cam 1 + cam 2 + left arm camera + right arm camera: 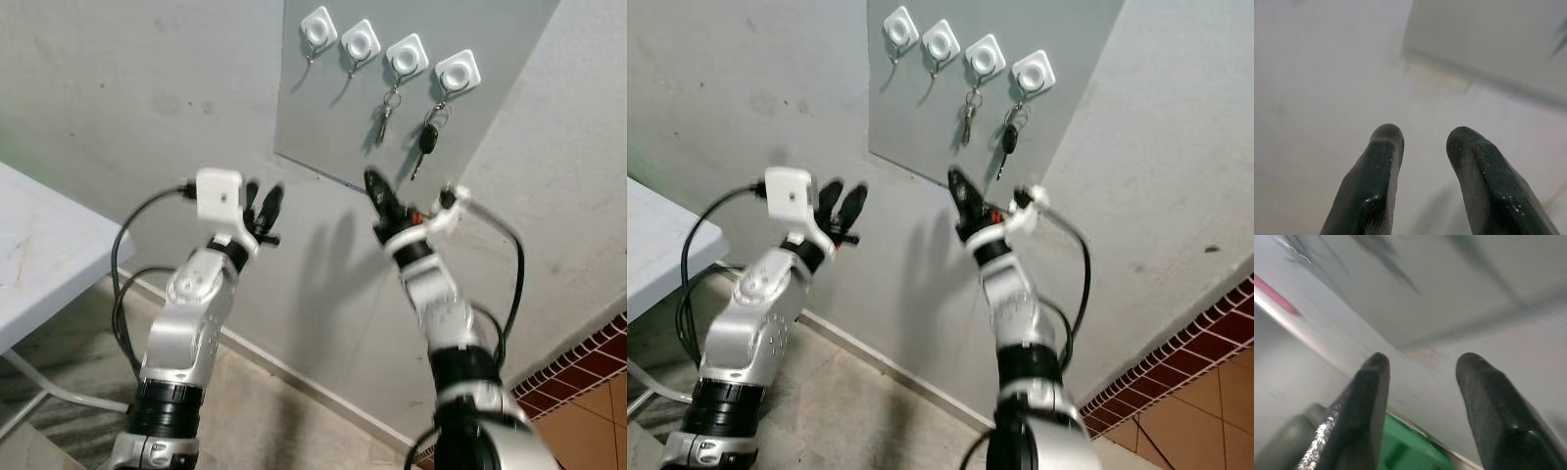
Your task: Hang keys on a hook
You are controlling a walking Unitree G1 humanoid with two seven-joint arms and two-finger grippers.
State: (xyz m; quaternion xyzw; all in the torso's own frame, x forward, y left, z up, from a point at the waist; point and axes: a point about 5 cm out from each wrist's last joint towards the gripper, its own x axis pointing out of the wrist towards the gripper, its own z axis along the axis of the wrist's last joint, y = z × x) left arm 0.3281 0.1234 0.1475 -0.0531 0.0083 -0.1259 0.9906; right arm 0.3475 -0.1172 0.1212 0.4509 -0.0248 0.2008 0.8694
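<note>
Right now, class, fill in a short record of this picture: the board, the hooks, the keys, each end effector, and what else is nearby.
board: grey panel on the wall
hooks: four white hooks in a row; first hook and second hook bare
keys: silver keys hang on the third hook; black key hangs on the fourth hook
left end effector: raised before the wall, fingers apart, holding nothing
right end effector: raised just below the board, fingers apart, holding nothing
nearby: white table at the robot's left
</note>
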